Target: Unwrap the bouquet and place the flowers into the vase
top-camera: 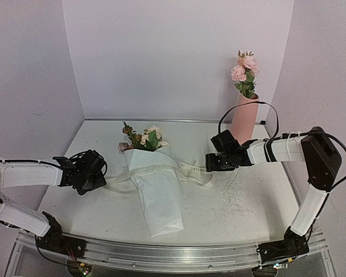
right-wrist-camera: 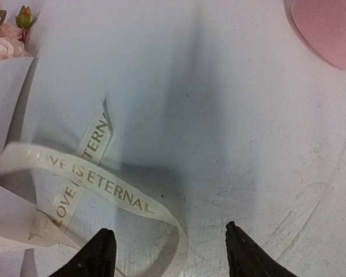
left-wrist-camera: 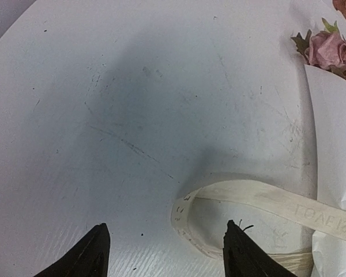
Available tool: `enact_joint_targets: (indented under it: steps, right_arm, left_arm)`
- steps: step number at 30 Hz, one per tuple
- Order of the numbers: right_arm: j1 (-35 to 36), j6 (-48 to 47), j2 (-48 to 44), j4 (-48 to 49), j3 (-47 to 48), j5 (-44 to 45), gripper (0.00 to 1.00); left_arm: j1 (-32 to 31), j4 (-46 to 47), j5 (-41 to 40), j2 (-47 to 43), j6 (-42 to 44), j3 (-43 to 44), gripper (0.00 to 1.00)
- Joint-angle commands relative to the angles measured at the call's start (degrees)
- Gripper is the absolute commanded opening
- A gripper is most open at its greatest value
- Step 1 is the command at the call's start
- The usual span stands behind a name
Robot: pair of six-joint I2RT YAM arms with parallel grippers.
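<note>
The bouquet (top-camera: 154, 184) lies in the middle of the table, its white paper cone pointing toward me. Its flowers (top-camera: 145, 138), cream and pink roses with green leaves, stick out at the far end. The cream lettered ribbon (top-camera: 193, 168) lies loose on the table on both sides of the cone. My left gripper (top-camera: 102, 173) stands open over a ribbon loop (left-wrist-camera: 248, 199) left of the cone, holding nothing. My right gripper (top-camera: 209, 163) is open over the ribbon (right-wrist-camera: 98, 182) on the right, also holding nothing. The pink vase (top-camera: 245, 118) stands at the back right, just behind the right gripper.
Two brighter pink roses (top-camera: 245, 72) stand in the vase. White walls close the table (top-camera: 230, 202) at the back and both sides. In the right wrist view the vase's base (right-wrist-camera: 326, 29) shows at the top right. A pink rose (left-wrist-camera: 328, 49) shows in the left wrist view.
</note>
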Motion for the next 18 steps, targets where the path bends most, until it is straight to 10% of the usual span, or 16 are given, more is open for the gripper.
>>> enact_joint_targets:
  steps: [1,9,18]
  right_arm:
    - [0.6,2.1,-4.9,-1.9,-0.7,1.1,0.67]
    - [0.6,-10.6,-4.5,4.5,1.5,-28.5,0.58]
    - [0.8,-14.2,1.6,5.3,5.0,-42.0,0.47]
  left_arm:
    - [0.0,2.2,3.0,1.4,13.7,6.0,0.69]
    - [-1.8,10.2,15.0,2.5,29.8,13.3,0.70]
    - [-2.8,14.2,21.9,9.4,31.7,18.2,0.69]
